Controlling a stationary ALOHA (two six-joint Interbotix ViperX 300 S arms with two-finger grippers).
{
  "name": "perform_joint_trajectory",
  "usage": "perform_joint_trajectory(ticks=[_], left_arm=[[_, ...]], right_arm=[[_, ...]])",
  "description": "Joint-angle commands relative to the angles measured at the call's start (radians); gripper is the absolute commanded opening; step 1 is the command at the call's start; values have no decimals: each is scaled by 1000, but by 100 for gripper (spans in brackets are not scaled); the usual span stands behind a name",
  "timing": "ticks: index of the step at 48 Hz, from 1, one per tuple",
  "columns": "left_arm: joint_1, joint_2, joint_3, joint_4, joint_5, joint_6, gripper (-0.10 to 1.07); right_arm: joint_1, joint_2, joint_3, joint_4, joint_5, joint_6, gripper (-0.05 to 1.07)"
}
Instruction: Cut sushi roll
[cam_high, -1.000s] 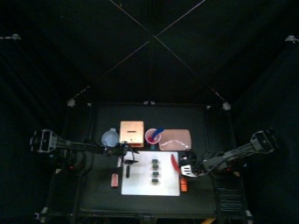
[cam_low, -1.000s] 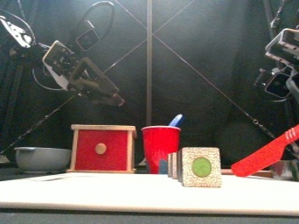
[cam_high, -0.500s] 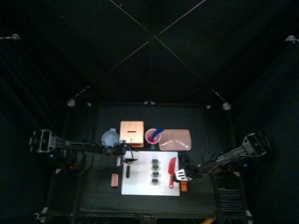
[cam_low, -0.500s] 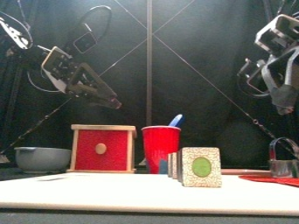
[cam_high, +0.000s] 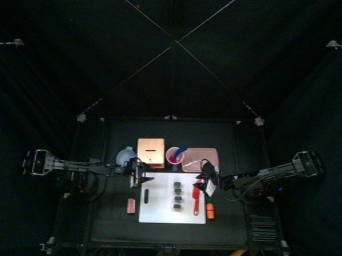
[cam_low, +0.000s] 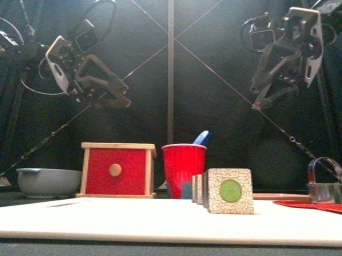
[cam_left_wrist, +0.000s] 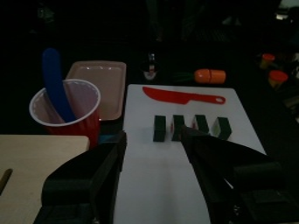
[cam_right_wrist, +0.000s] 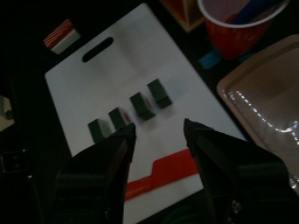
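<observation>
Sushi roll (cam_left_wrist: 187, 129) lies cut in separate dark pieces, four in a row in the right wrist view (cam_right_wrist: 131, 114), near the middle of the white cutting board (cam_right_wrist: 100, 87); left wrist view shows four pieces clearly. Red knife (cam_left_wrist: 181, 96) lies flat on the board, just beside the row of pieces, not touching them; in the top view it sits at 3 o'clock of the pieces (cam_high: 197, 196).

Red cup (cam_low: 183, 170) with a blue utensil (cam_left_wrist: 52, 77) in it stands off the board at about 12 o'clock in the top view, next to a pinkish tray (cam_left_wrist: 98, 80). A red box (cam_low: 116, 170) and a grey bowl (cam_low: 48, 181) stand toward 10 o'clock.

Left gripper (cam_left_wrist: 158, 149) hangs above the board, jaws wide apart, nothing between them. Right gripper (cam_right_wrist: 158, 144) is also raised over the board, jaws spread wide, empty. Both ride high in the front view, well clear of everything.
</observation>
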Motion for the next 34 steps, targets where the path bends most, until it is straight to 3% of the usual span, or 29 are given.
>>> perform_joint_trajectory(ticks=[1, 10, 22, 34], left_arm=[[5, -15, -6, -26, -3, 2, 87], [28, -18, -2, -64, 23, 3, 87], [48, -20, -3, -63, 106, 6, 87], [52, -21, -3, -61, 109, 8, 87]], right_arm=[[-34, -14, 12, 25, -41, -54, 82], [-54, -11, 60, 41, -141, -89, 82], [-54, -2, 74, 64, -147, -83, 82], [-48, 23, 55, 71, -146, -81, 82]])
